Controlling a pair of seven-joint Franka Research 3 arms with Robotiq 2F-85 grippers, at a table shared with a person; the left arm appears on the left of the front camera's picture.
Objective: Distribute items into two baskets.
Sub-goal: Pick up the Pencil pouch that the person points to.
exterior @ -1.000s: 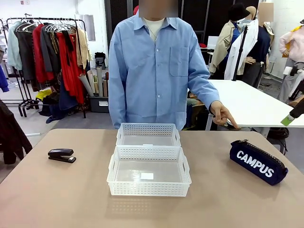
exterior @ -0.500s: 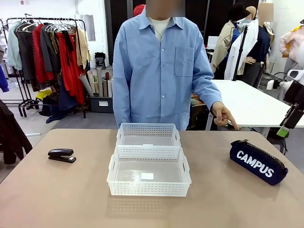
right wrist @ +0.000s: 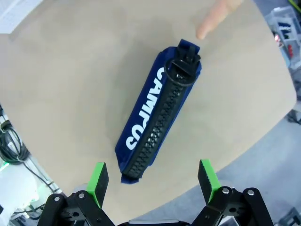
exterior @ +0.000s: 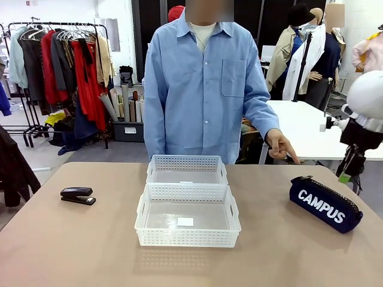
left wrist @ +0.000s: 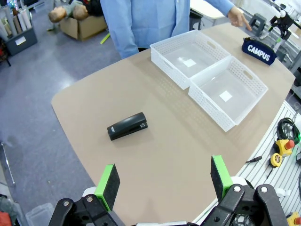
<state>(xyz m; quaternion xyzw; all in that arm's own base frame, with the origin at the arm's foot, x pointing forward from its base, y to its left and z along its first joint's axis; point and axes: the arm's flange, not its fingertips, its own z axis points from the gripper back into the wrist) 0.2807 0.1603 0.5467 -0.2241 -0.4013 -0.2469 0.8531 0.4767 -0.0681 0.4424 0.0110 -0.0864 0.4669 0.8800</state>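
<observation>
The navy "CAMPUS" pouch [exterior: 325,204] lies on the table's right side, and a person's hand [exterior: 281,146] points a finger down just behind it. My right gripper [exterior: 346,172] hangs open above and to the right of the pouch. In the right wrist view the pouch [right wrist: 157,113] lies below my open right gripper [right wrist: 153,181], zip up, with the person's fingertip [right wrist: 216,16] at its far end. The black stapler [exterior: 78,195] rests at the left. The smaller basket [exterior: 187,169] and the larger basket [exterior: 188,215] stand mid-table, both holding nothing. My left gripper [left wrist: 163,181] is open high up, with the stapler [left wrist: 127,126] ahead of it.
The person in a blue shirt stands at the far edge behind the baskets. From the left wrist I see the smaller basket [left wrist: 186,59], the larger basket [left wrist: 229,92] and the pouch [left wrist: 259,51] farther off. Bare tabletop lies between the stapler and the baskets.
My right arm has come in from the right edge, moving left and down toward the pouch. The person's pointing hand, the pouch, the stapler and the baskets have stayed put.
</observation>
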